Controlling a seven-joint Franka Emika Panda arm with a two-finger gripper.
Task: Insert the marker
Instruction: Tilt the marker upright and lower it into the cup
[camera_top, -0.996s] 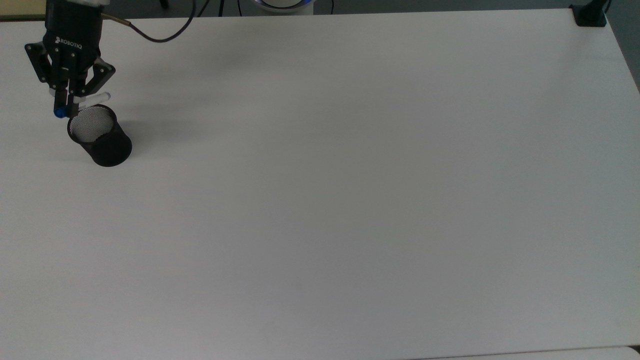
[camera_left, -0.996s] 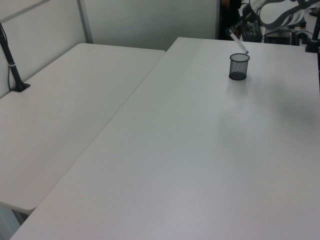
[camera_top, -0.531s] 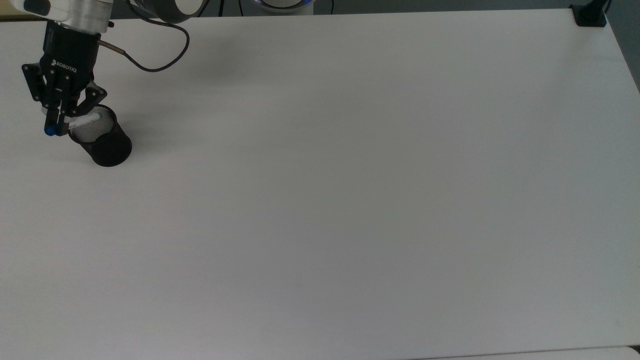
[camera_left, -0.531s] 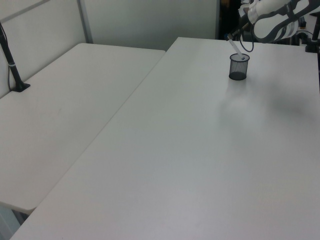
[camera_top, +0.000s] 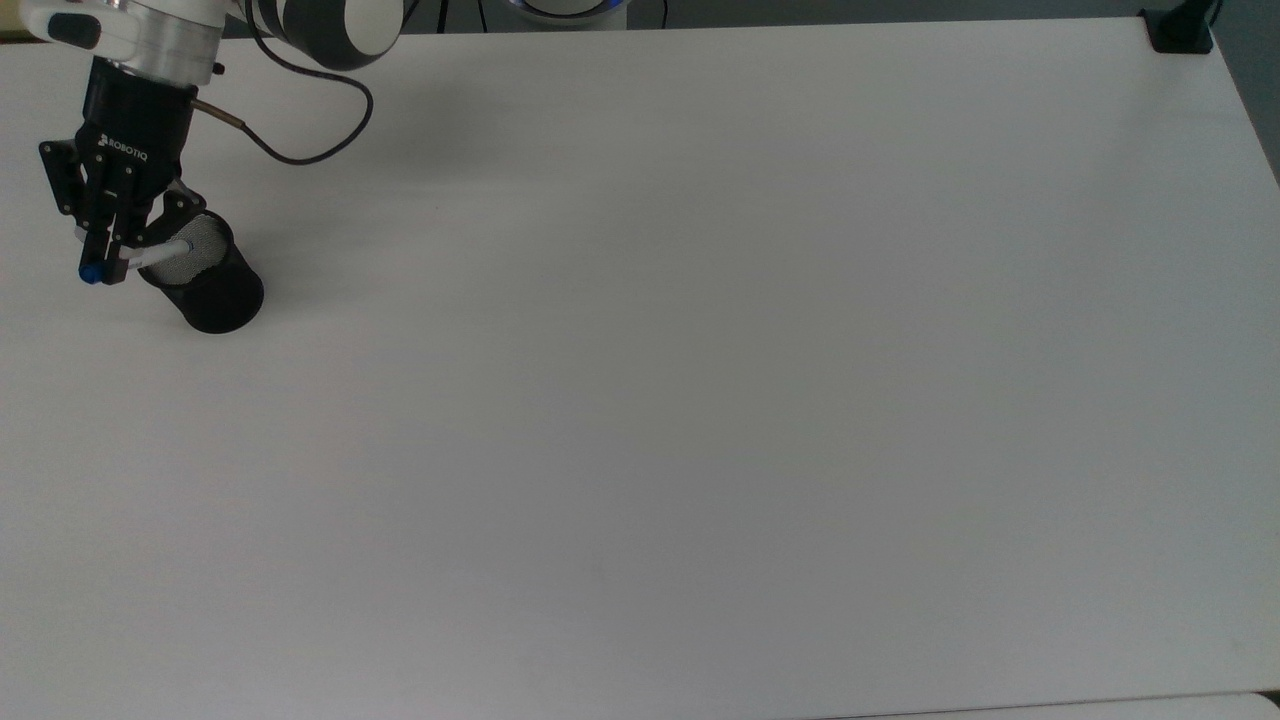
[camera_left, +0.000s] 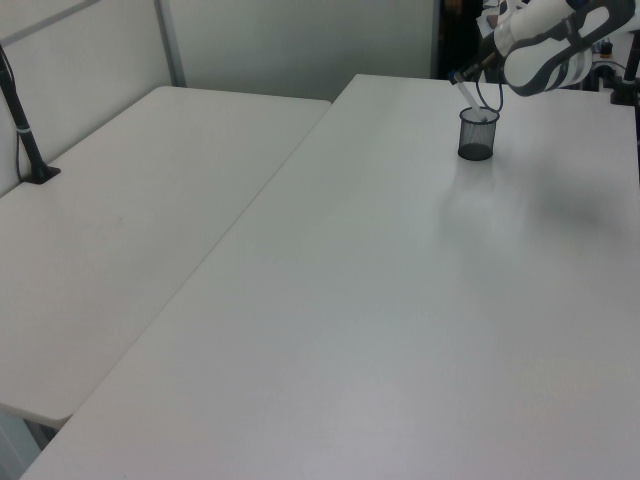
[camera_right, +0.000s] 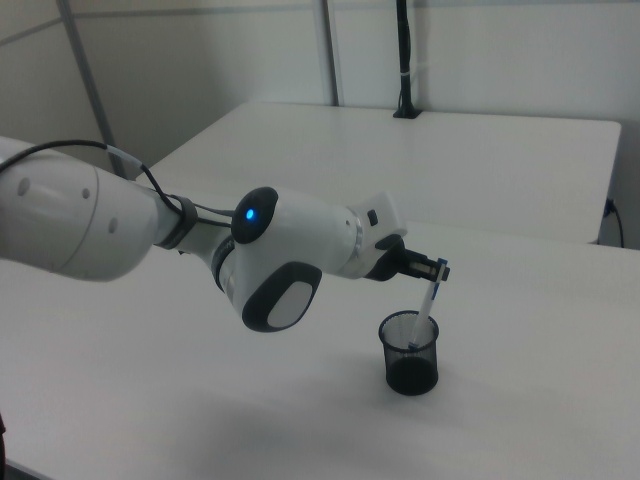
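The marker (camera_top: 150, 254) is a slim white barrel with a blue cap, and it is held at a slant. My gripper (camera_top: 104, 262) is shut on its upper part near the cap. Its lower end dips inside the mouth of the black mesh cup (camera_top: 205, 280), which stands upright at the top view's far left. In the right view the marker (camera_right: 428, 300) slopes from the gripper (camera_right: 434, 270) down into the cup (camera_right: 410, 352). In the left view the cup (camera_left: 478, 133) sits far back with the marker (camera_left: 467, 92) leaning out of it.
The white table (camera_top: 640, 400) stretches wide to the top view's right of the cup. A black clamp (camera_top: 1180, 30) sits at its far right corner. The gripper's cable (camera_top: 300, 150) loops above the table. A second table (camera_left: 130, 200) adjoins in the left view.
The gripper has moved down and toward the top view's left. The marker's lower end went from above the cup's rim to inside its mouth.
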